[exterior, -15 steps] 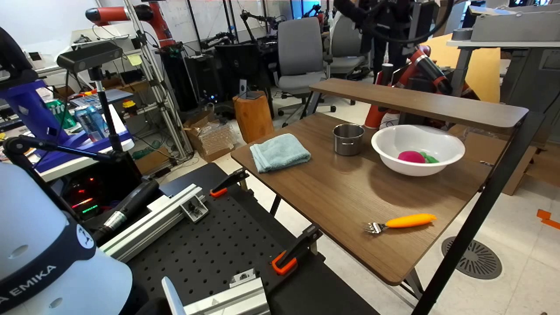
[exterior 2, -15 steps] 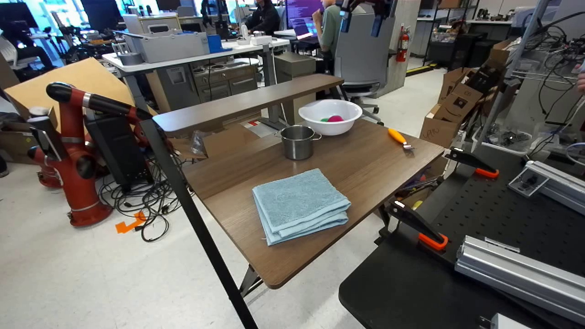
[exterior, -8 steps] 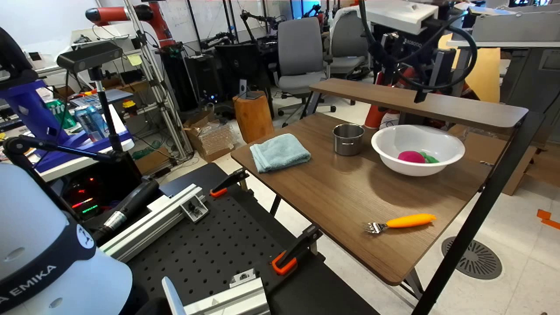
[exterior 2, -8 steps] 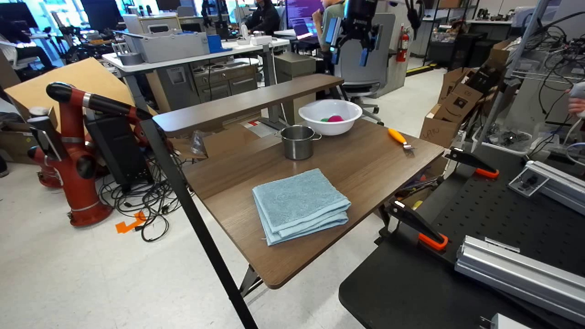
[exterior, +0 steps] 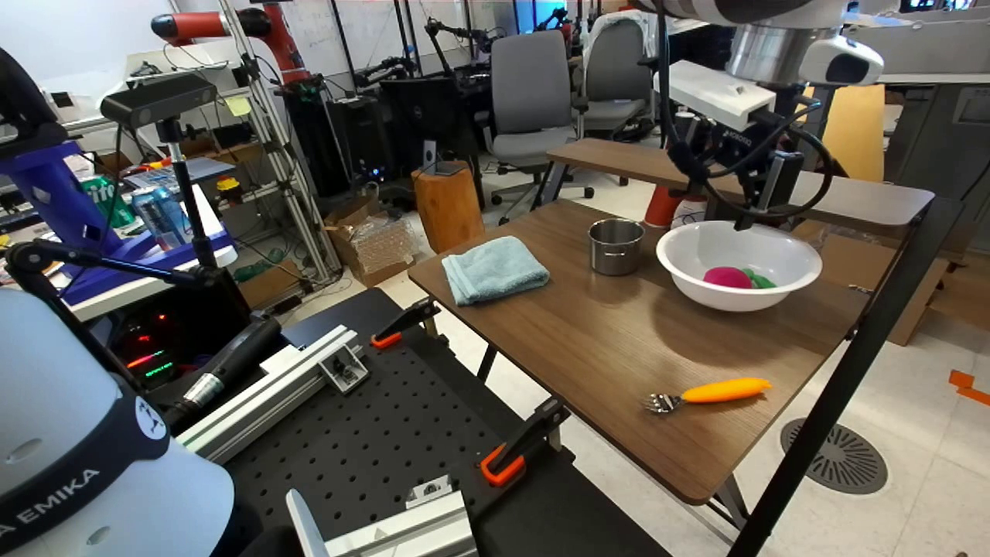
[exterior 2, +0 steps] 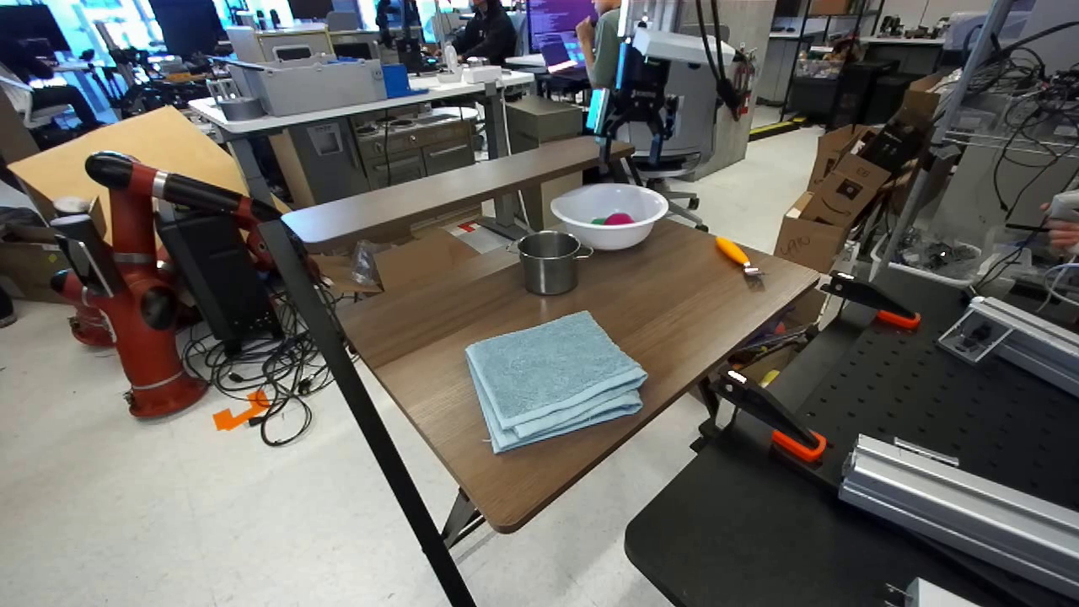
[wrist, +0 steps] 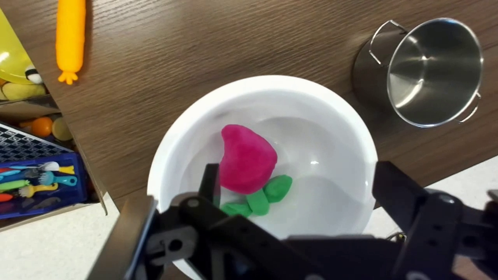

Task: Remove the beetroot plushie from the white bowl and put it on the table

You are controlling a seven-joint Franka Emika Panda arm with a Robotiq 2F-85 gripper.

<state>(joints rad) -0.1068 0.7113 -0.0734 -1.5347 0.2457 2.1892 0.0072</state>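
Note:
The beetroot plushie (wrist: 247, 161), magenta with green leaves, lies inside the white bowl (wrist: 272, 83). Both show in the exterior views too, as the plushie (exterior: 727, 277) in the bowl (exterior: 696, 295) and the plushie (exterior 2: 620, 218) in the bowl (exterior 2: 598, 239). The bowl stands on the brown table (exterior: 588, 333), near the raised shelf. My gripper (wrist: 297, 167) is open and empty, pointing down above the bowl. In the wrist view its left finger overlaps the plushie's edge, and its right finger overlaps the bowl's rim. In an exterior view the gripper (exterior 2: 630, 152) hangs above the bowl.
A steel pot (wrist: 435, 74) stands beside the bowl. A folded blue towel (exterior 2: 552, 379) and an orange-handled fork (exterior: 723, 391) lie on the table. A raised wooden shelf (exterior 2: 455, 185) runs along the table's far side, close to the bowl.
My gripper has come down from the top of both exterior views to a place above the bowl. It stays open. The plushie and the bowl have not moved.

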